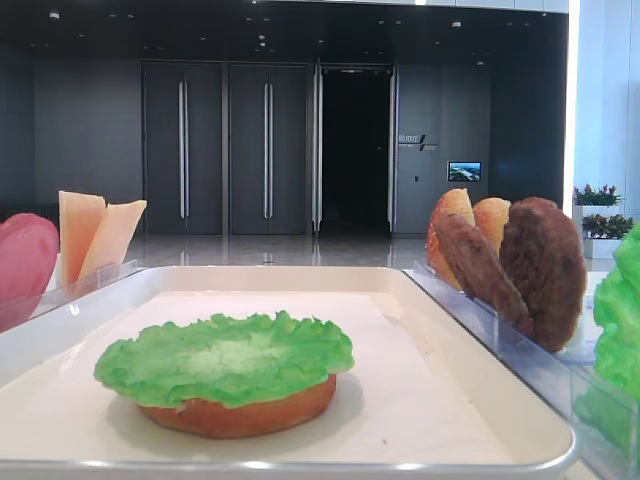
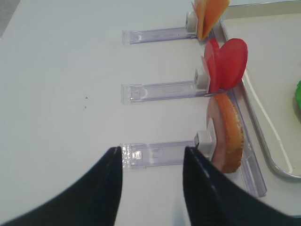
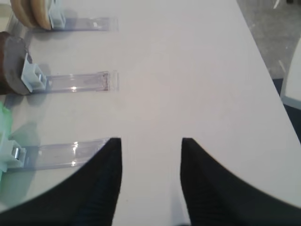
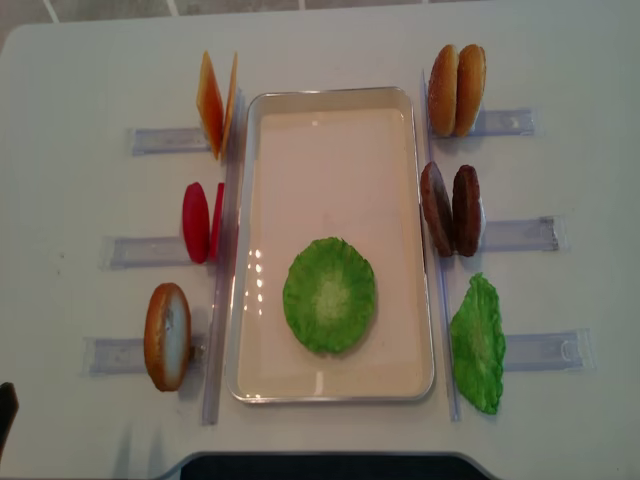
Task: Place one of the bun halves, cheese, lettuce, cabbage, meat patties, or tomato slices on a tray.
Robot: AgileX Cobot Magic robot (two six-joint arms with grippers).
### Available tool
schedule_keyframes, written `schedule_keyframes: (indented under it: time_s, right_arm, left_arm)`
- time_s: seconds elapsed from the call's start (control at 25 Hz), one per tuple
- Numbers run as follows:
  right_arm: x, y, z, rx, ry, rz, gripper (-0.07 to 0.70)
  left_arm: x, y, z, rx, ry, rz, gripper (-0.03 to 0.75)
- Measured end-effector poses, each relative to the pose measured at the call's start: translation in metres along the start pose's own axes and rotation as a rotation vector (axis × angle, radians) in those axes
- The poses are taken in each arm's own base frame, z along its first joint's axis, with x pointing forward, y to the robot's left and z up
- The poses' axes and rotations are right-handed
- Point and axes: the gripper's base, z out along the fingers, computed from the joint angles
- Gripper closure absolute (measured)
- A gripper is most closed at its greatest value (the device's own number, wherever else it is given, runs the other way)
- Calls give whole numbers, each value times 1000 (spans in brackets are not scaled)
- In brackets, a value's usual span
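A lettuce [image 4: 329,294] leaf lies on a bun half [image 1: 240,415] in the near part of the tray [image 4: 330,170]. Left of the tray stand cheese [image 4: 215,105], tomato slices [image 4: 200,222] and one bun half [image 4: 167,336]. Right of it stand two bun halves [image 4: 457,90], two meat patties [image 4: 451,210] and another lettuce [image 4: 478,343] leaf. Cabbage is out of view. My left gripper [image 2: 151,150] hangs open and empty over the table, just short of the left bun half [image 2: 225,136]. My right gripper [image 3: 151,141] is open and empty too, right of the lettuce rack [image 3: 70,153].
Clear plastic racks [image 4: 150,250] hold the food upright on both sides of the tray. In the right wrist view the table's edge [image 3: 263,61] runs close by on the right. Bare white tabletop lies under both grippers.
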Motion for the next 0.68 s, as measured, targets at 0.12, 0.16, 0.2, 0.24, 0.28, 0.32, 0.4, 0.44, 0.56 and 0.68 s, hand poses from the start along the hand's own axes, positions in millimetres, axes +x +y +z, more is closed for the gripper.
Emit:
schedule_keyframes:
  time_s: [0.12,0.16,0.2,0.24,0.28,0.32,0.4,0.44,0.56,0.68]
  right_arm:
    - [3,1,-1,-13,-43,-4,324]
    - [3,2,-1,-22,-46,-13,325]
    - [3,2,-1,-25,-49,-18,325]
    - [3,2,-1,-26,-50,-20,325]
    - [3,2,-1,-26,-51,-22,325]
    - [3,3,-1,-28,-53,-22,325]
    - [3,3,-1,-29,-53,-22,325]
    - [3,3,-1,-29,-53,-22,325]
    - [3,3,-1,-29,-54,-22,325]
    - [3,3,-1,-29,-55,-22,325]
  left_arm:
    - [0,0,0,0,-1,0,387]
    - [0,0,0,0,-1,0,387]
    - [0,0,0,0,-1,0,387]
    - [0,0,0,0,-1,0,387]
    - [0,0,0,0,-1,0,387]
    - [0,0,0,0,-1,-1,387]
    - [0,0,0,0,-1,-1,387]
    - [0,0,0,0,-1,-1,387]
    - [0,0,0,0,-1,-2,387]
    - [0,0,0,0,-1,-2,387]
